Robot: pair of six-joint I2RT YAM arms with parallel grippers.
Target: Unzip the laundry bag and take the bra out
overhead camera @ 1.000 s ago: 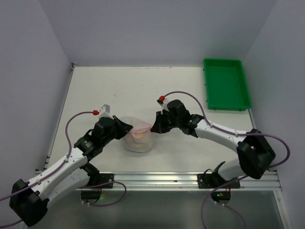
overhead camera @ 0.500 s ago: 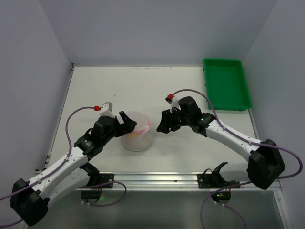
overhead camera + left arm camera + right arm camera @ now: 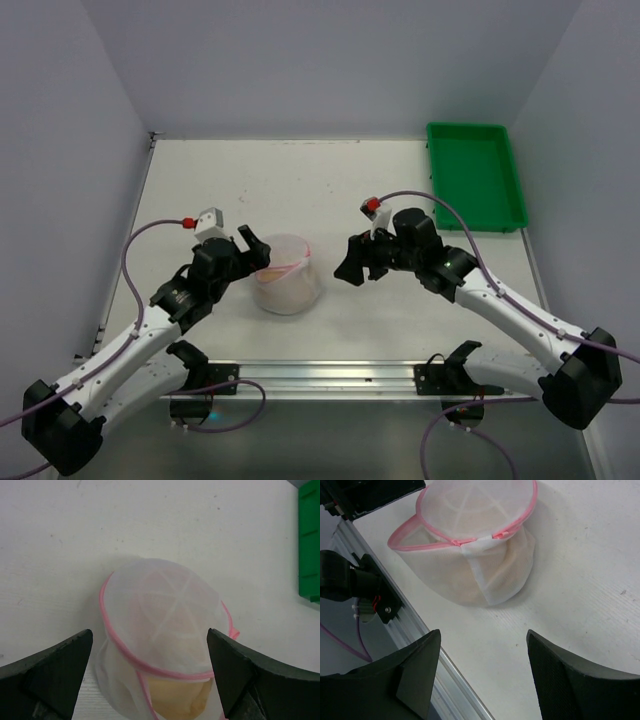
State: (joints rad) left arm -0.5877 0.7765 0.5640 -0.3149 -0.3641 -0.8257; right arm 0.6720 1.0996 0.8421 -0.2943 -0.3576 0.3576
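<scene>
While both arms lean in over the desk, you have the laundry bag standing upright toward the 6 o'clock edge, between the two claws. Your left claw is spread wide at the bag's 10 o'clock, just beside its rim. In the left wrist view the bag sits ahead in the gap and neither finger presses it. Your right claw is spread too, off at the bag's 3 o'clock with bare desk between them, and it grips nothing. The bra is inside the bag, a tan mass showing through the mesh below the pink zip edge. At the desk's 1 o'clock corner lies the green tray.
</scene>
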